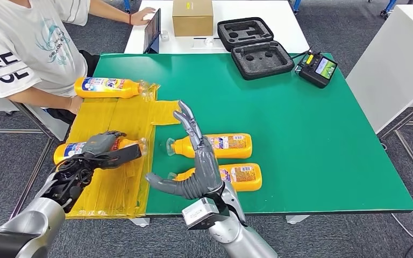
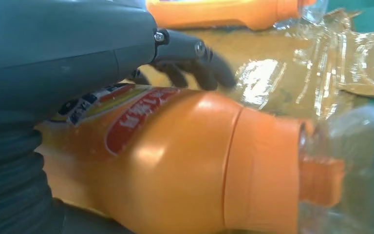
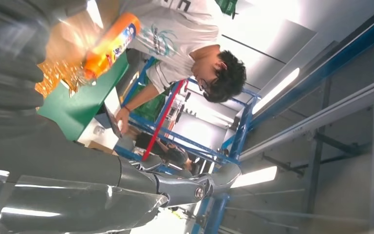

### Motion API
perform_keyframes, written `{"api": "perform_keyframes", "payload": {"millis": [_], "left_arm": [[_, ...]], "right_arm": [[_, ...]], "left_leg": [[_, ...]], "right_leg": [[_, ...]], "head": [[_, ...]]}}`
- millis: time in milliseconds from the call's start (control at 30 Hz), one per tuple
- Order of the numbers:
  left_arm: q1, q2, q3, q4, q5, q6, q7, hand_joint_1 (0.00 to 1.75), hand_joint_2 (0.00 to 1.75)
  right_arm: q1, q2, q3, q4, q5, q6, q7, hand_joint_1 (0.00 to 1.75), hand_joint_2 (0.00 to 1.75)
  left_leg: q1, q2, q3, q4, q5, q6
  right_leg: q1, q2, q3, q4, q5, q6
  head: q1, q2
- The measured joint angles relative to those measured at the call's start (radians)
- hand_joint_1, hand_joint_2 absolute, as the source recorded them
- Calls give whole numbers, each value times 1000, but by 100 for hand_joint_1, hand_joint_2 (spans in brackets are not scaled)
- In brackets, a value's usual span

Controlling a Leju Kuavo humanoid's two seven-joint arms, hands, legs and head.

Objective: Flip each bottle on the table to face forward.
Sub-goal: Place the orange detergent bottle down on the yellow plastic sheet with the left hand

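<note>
Left hand (image 1: 103, 148) is open over the near-left bottle (image 1: 71, 151); right hand (image 1: 193, 161) spread, idle. I'd roll it slowly, label up.

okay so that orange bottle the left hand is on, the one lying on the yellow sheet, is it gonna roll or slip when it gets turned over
The orange plastic bottle with a clear cap lies on its side with a rounded body, so it will probably roll readily. Its glossy surface may slip under the left hand, which rests over it. The crinkled yellow plastic sheet beneath looks loose, so it might shift too.
</note>
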Motion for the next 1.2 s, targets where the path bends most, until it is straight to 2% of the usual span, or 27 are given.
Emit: {"api": "perform_keyframes", "payload": {"millis": [33, 467, 633, 733, 800, 900, 1033, 1067, 1167, 1200], "left_arm": [[-1, 0, 5, 0, 12, -13, -8, 0, 0], [-6, 1, 23, 12, 67, -78, -26, 0, 0], [-27, 2, 53, 29, 196, -208, -49, 0, 0], [-35, 1, 115, 38, 373, -320, -65, 0, 0], [-33, 0, 161, 39, 467, -349, -78, 0, 0], [-20, -7, 232, 38, 568, -276, -123, 0, 0], [17, -32, 302, 13, 665, 50, -263, 0, 0], [23, -37, 314, 4, 678, 106, -289, 0, 0], [40, -45, 338, -22, 702, 183, -326, 0, 131], [56, -47, 339, -49, 717, 227, -335, 0, 175]], "right_arm": [[0, 0, 0, 2, -1, 3, 0, 0, 175], [0, 2, -3, 26, -3, 16, 0, 0, 175], [0, 5, -19, 38, 2, 26, 0, 0, 175], [3, 8, -27, 46, 17, 27, 0, 0, 175], [7, 8, -27, 51, 29, 26, 0, 0, 175], [15, 8, -27, 60, 43, 24, 2, 0, 175], [18, 7, -26, 76, 113, 2, 35, 0, 175], [18, 7, -26, 80, 130, -2, 44, 0, 175], [16, 4, -23, 91, 186, -7, 83, 0, 175], [11, 0, -18, 98, 251, 3, 138, 0, 175]], "left_leg": [[0, 0, 0, 0, 0, 0], [-1, 0, 4, 0, 1, 1], [0, -1, 6, 0, 1, 0], [0, 0, 7, -1, 1, 0], [0, 0, 8, -1, 1, 0], [0, 0, 8, -1, 1, 0], [0, 1, 6, 0, 1, 0], [0, 1, 5, 0, 1, 0], [0, 0, 3, 0, 1, 0], [0, 0, 2, 0, 1, 0]], "right_leg": [[0, 0, 0, 0, 0, 0], [-1, 0, 4, 0, 0, 1], [0, 0, 7, 0, 0, 1], [0, 0, 8, 0, 0, 0], [0, 0, 8, 0, 0, 0], [0, 0, 8, 0, 0, 0], [0, 1, 5, 0, 1, 1], [0, 1, 4, 0, 1, 1], [0, 0, 3, 0, 1, 1], [0, 0, 2, 0, 1, 1]], "head": [[0, 0], [0, 0], [0, 0], [0, 0], [0, 0], [0, 0], [0, 0], [0, 0], [0, 0], [0, 0]]}}
